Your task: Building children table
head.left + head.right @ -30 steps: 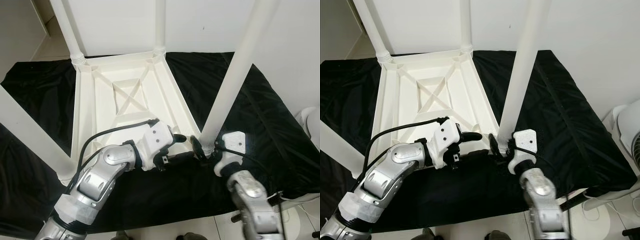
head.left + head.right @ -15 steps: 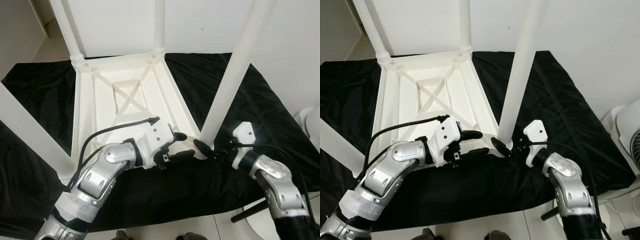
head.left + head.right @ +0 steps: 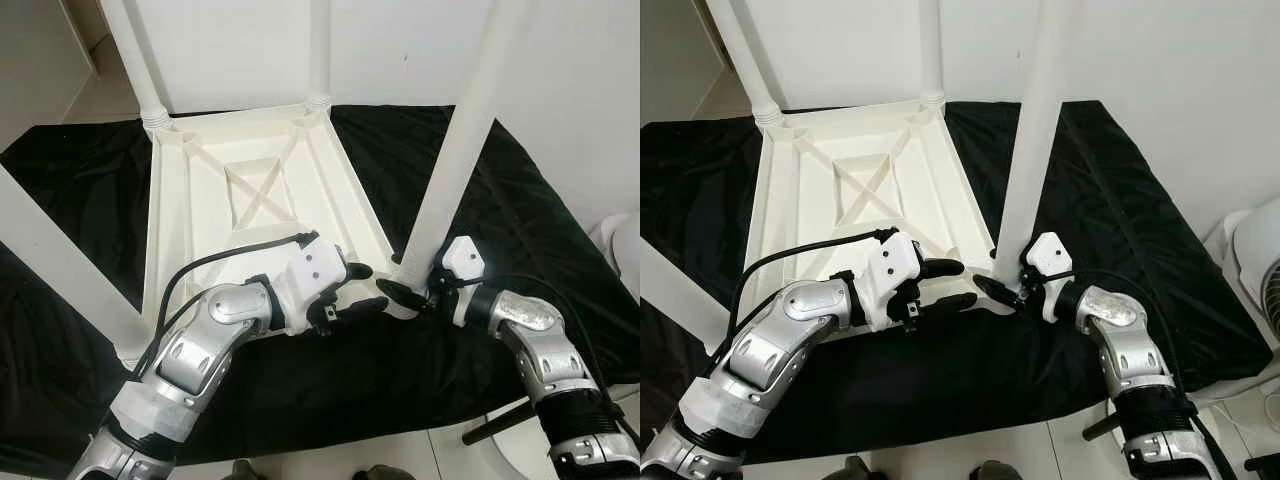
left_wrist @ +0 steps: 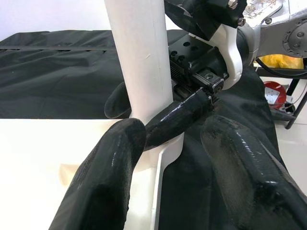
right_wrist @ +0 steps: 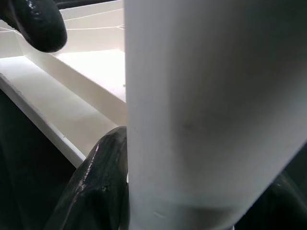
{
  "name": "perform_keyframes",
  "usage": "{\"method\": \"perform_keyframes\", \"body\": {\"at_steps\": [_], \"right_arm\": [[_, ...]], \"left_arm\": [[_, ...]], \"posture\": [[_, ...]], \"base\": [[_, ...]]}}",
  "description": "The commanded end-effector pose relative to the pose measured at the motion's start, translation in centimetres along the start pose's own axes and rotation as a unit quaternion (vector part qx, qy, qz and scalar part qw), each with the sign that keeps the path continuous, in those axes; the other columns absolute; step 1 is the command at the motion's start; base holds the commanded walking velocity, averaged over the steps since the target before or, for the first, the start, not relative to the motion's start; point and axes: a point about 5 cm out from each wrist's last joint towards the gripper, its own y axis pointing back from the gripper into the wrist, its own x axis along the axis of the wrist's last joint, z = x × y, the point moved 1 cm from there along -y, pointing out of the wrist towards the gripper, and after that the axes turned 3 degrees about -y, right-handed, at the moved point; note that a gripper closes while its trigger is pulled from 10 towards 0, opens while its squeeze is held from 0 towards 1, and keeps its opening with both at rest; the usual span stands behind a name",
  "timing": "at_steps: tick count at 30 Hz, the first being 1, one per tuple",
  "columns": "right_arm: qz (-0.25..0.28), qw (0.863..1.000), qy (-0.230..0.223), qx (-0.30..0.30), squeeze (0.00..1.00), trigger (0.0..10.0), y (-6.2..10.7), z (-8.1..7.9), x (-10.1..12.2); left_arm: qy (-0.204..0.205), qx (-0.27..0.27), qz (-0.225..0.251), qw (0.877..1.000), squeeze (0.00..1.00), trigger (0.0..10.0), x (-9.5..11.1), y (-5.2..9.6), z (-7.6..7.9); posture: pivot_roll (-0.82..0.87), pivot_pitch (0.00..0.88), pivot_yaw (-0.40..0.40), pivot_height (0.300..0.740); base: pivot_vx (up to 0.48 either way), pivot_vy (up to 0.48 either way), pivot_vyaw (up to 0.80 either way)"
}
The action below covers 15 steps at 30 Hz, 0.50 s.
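Item: white children's table (image 3: 250,190), upside down on a black cloth (image 3: 520,230), legs pointing up. Near-right leg (image 3: 455,160) stands in its corner socket. My right gripper (image 3: 408,295) pinches that leg's base, one finger either side. My left gripper (image 3: 358,290), fingers spread, sits at the table's near rim just beside the same corner.

White table (image 3: 235,190) upside-down (legs up)
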Motion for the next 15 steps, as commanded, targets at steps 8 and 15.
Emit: {"method": "perform_keyframes", "body": {"at_steps": [8,15], "right_arm": [[-0.013,0.999,-0.037,-0.004,0.00,3.8,0.69,-0.11,-1.20],[0.022,0.994,-0.073,-0.078,0.00,10.0,0.67,-0.20,-0.51]], "left_arm": [[-0.001,-0.001,0.002,1.000,0.00,10.0,0.13,0.12,-0.21],[-0.002,-0.002,0.004,1.000,0.00,10.0,0.20,-0.06,-0.28]], "posture": [[-0.14,0.055,0.049,0.740],[-0.15,0.051,0.048,0.740]], "base": [[0.000,0.000,0.00],[0.000,0.000,0.00]]}}
